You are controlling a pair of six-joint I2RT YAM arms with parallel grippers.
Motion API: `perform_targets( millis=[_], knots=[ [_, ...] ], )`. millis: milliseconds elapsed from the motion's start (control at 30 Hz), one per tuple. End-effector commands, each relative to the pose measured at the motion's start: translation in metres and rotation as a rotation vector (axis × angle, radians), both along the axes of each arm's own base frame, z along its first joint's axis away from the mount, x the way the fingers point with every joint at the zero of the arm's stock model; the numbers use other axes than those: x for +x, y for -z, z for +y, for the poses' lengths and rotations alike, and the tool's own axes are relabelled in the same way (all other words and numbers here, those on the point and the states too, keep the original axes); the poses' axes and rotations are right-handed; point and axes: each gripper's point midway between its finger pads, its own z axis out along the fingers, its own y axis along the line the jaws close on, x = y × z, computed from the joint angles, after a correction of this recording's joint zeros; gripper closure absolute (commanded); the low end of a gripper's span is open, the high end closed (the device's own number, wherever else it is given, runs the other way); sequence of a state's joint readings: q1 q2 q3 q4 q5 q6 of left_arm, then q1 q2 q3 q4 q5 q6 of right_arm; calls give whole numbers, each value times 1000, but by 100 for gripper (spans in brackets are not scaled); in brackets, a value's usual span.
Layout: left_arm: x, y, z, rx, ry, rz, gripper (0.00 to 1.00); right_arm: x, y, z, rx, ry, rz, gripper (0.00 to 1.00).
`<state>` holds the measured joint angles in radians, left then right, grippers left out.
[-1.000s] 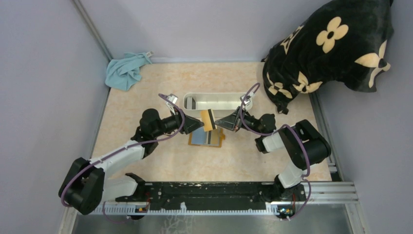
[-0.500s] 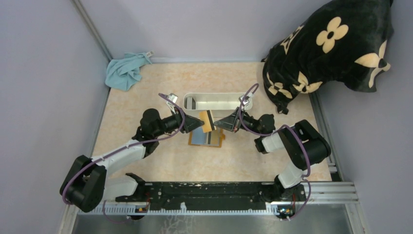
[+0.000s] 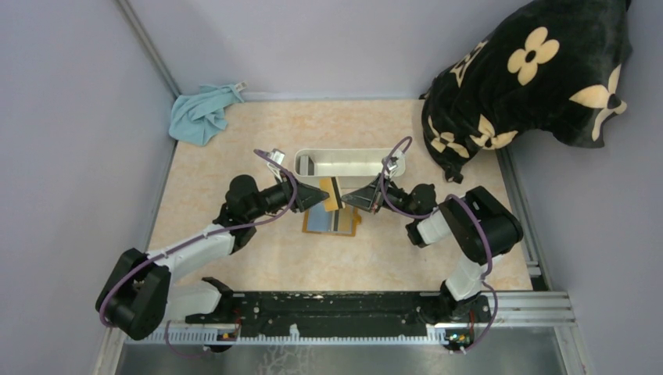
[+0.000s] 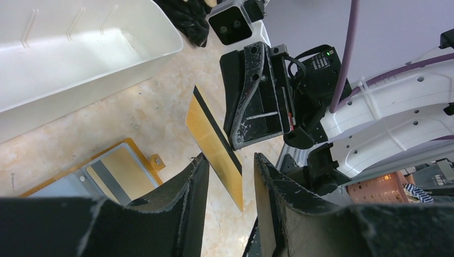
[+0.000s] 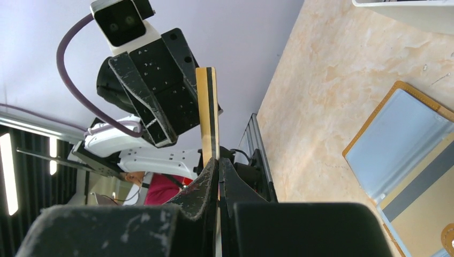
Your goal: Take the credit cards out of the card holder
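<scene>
- The pale marbled bench (image 3: 234,148) carries all the things.
- The long white plastic tray (image 3: 344,162) sits at the back, just behind the tips of the two arms.
- The small flat orange-brown leather-like card holder (image 5: 372,120) lies open on the bench, just in front of the arm tips.
- The thin tan-gold credit card with a dark stripe (image 3: 319,221) lies on the open holder. I cannot tell if it is tucked in.
- The other thin tan-gold credit card with a dark stripe (image 4: 214,147) is up in the air, out of the holder.
- The right fingers (image 5: 206,187) are clenched on one edge of the gold card.
- The left fingers (image 4: 187,193) have come in closer than a second ago. They are spread apart, one on each side of the gold card, not pinching it.
- This looks like a pass from right to left. One card is out, and the other one is left to do.
</scene>
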<state>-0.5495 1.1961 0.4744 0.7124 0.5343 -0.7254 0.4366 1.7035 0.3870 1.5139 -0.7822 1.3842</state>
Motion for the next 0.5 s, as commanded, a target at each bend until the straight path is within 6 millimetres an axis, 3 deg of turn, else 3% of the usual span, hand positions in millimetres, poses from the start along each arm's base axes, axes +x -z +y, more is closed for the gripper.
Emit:
perform_targets(
  millis=[0, 200, 467],
  knots=[
    [-1, -10, -2, -28, -2, -31, 59, -4, -39, -2, 102, 18, -197, 100],
    [-2, -6, -2, -22, 0, -24, 69, -2, -43, -2, 108, 22, -205, 100],
    [-1, -3, -3, -12, 1, -20, 98, -3, -44, -1, 110, 13, -209, 100]
  ],
)
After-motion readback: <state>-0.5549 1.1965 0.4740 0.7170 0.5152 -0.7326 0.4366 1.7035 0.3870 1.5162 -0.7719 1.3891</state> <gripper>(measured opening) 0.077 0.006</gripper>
